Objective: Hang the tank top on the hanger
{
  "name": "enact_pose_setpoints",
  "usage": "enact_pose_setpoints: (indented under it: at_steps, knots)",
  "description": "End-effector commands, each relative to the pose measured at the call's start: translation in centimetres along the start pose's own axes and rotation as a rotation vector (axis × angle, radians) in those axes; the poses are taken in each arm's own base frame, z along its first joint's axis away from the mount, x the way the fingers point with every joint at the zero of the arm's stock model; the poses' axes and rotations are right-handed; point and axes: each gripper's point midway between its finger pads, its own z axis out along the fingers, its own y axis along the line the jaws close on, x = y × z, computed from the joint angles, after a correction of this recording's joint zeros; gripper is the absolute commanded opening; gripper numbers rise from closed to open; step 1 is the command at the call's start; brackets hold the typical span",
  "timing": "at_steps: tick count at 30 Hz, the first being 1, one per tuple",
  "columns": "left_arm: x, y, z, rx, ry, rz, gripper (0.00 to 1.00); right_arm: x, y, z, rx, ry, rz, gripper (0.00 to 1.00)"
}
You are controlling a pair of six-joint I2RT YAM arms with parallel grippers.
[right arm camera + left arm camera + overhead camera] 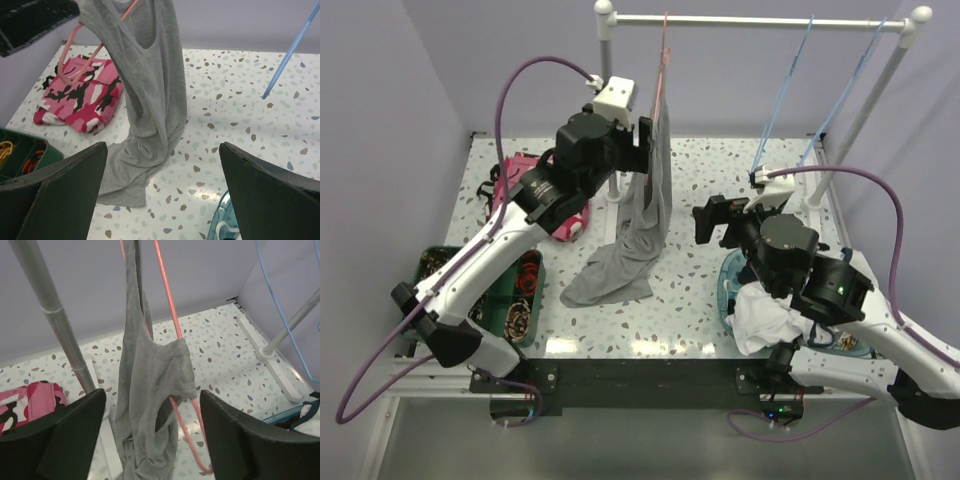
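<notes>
Seeing the tank top (638,235) draped on the hanger (168,290) up on the rail (760,20), hem pooled on the worktop (710,170), left hand (646,150) just beside it, fingers apart, gripping nothing, right hand (712,222) raised, spread wide, empty.

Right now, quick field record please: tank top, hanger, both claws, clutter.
tank top: grey, hanging from the hanger, lower end pooled on the table
hanger: pink wire, hooked on the rail
left claw: open, tank top just ahead, not gripped
right claw: open, empty, facing the tank top
clutter: camouflage cloth at left, white garment at right, blue hangers on the rail
</notes>
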Motion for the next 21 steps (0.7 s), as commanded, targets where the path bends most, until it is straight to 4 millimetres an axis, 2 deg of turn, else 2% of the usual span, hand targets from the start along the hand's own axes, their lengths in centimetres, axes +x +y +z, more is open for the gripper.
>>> enact_pose_setpoints:
  at_steps: [1,2,3,4,5,6,7,8,9,10,11,12,14,15,17,18,19,20,21]
  knots:
    - [-4.0,0.6,-4.9,0.067,-0.150,-0.025,0.89,0.5,0.4,0.2,-0.013,0.002,0.021,0.99]
    - [-4.4,0.7,-5.6,0.074,-0.174,-0.032,0.92,0.6,0.6,0.2,-0.020,0.004,0.022,0.98]
    - [-3.5,0.8,-5.9,0.082,-0.165,-0.027,0.95,1.0,0.7,0.4,-0.023,0.012,0.018,0.98]
    - [-4.2,1.2,-7.5,0.087,-0.191,-0.038,0.98,1.1,0.7,0.4,-0.023,0.015,0.015,0.99]
    - [-3.9,1.6,-8.0,0.078,-0.185,-0.044,0.98,1.2,0.8,0.5,-0.022,0.017,0.015,0.99]
    - [-2.2,2.0,-8.0,0.064,-0.153,-0.041,0.99,1.4,0.8,0.6,-0.023,0.020,0.011,0.99]
    - [-2.4,2.7,-9.6,0.059,-0.175,-0.071,0.99,1.5,0.8,0.6,-0.020,0.022,0.012,0.99]
    - [-1.5,3.1,-10.0,0.046,-0.166,-0.079,0.99,1.5,0.8,0.6,-0.023,0.021,0.014,0.98]
    - [1.6,3.9,-9.7,0.017,-0.112,-0.075,0.99,1.8,0.9,0.7,-0.026,0.025,0.013,0.99]
    - [2.2,4.4,-10.8,0.010,-0.116,-0.107,0.99,1.9,0.9,0.7,-0.029,0.025,0.016,0.99]
    - [3.9,4.8,-10.9,-0.005,-0.082,-0.113,0.99,2.1,1.0,0.8,-0.030,0.028,0.017,0.99]
    - [7.7,5.4,-10.3,-0.032,-0.011,-0.107,0.99,2.6,1.0,0.8,-0.031,0.036,0.015,0.98]
    - [10.9,5.7,-10.6,-0.039,0.036,-0.152,1.00,3.0,1.0,1.0,-0.032,0.044,0.012,0.99]
    - [15.0,5.9,-10.2,-0.044,0.113,-0.144,1.00,3.5,1.1,1.1,-0.033,0.053,0.010,0.99]
    - [18.1,5.9,-9.9,-0.050,0.159,-0.178,1.00,4.1,1.2,1.2,-0.039,0.064,0.009,0.99]
    - [21.8,6.2,-9.7,-0.060,0.222,-0.166,1.00,4.6,1.2,1.3,-0.037,0.074,0.003,0.99]
    - [23.4,6.1,-9.4,-0.057,0.247,-0.178,1.00,4.8,1.3,1.3,-0.038,0.078,0.004,0.99]
    - [24.0,5.7,-8.9,-0.042,0.240,-0.192,1.00,5.0,1.3,1.4,-0.041,0.080,0.003,0.99]
    - [26.2,5.8,-8.8,-0.039,0.283,-0.188,1.00,5.4,1.3,1.5,-0.039,0.088,0.001,0.99]
